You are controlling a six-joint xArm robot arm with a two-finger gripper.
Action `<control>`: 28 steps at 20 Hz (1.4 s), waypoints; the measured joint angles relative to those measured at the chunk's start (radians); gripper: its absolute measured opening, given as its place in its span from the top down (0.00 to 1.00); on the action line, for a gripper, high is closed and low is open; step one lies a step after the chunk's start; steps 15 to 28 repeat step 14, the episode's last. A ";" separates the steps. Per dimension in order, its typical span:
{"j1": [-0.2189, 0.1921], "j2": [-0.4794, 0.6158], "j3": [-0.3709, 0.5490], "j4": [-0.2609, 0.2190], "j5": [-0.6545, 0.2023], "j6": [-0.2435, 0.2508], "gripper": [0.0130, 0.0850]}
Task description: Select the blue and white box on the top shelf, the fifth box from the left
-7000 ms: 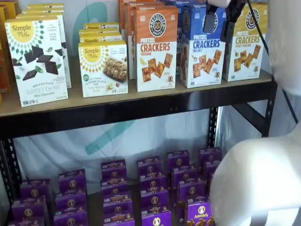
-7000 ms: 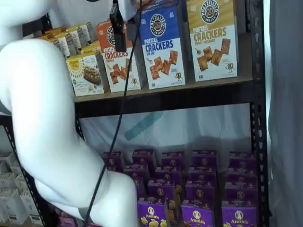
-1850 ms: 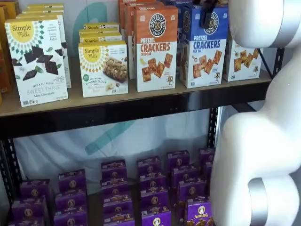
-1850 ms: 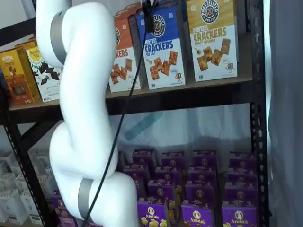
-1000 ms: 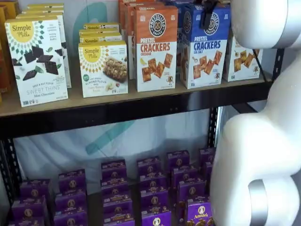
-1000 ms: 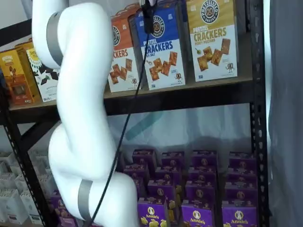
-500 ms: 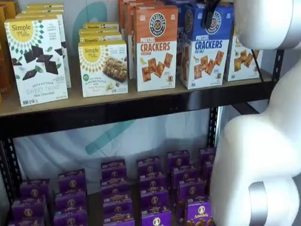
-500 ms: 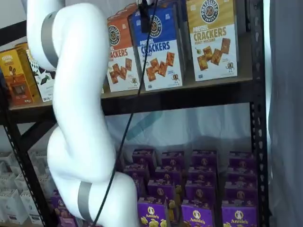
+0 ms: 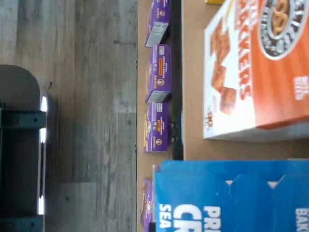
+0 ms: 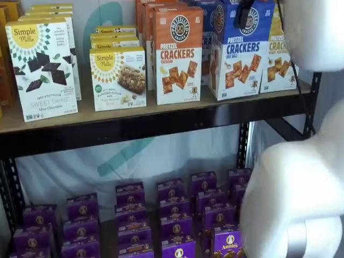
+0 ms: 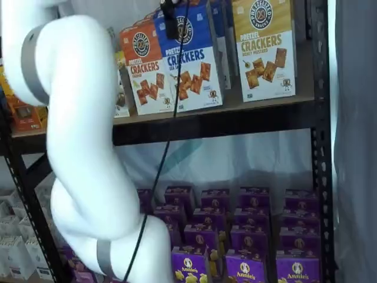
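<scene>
Gripper (image 11: 170,20) fingers pinch the blue and white box (image 11: 191,59) at its top. I see it tilted at the top shelf (image 11: 235,121) front edge beside the orange cheddar carton (image 10: 178,54).

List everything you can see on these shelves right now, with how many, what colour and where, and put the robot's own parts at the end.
blue and white box: one at the front, tilted, pulled forward from its row on the top shelf; blue cartons stand behind it.
orange cheddar carton: one in front, more behind, beside the blue one.
yellow-topped carton: one in front, on the blue one's other side.
Simple Mills bar boxes: a row, yellow and white, top shelf.
Simple Mills Sweet Thins boxes: a row, white.
purple Annie's boxes: many, lower shelf.
black cable: one, hanging.
white arm: one, in front of the shelves.
gripper: black fingers at the blue box's top, shut on it.
</scene>
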State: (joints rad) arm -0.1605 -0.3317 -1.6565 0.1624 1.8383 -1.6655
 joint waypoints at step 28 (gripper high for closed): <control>0.024 -0.187 0.162 -0.059 0.062 0.003 0.39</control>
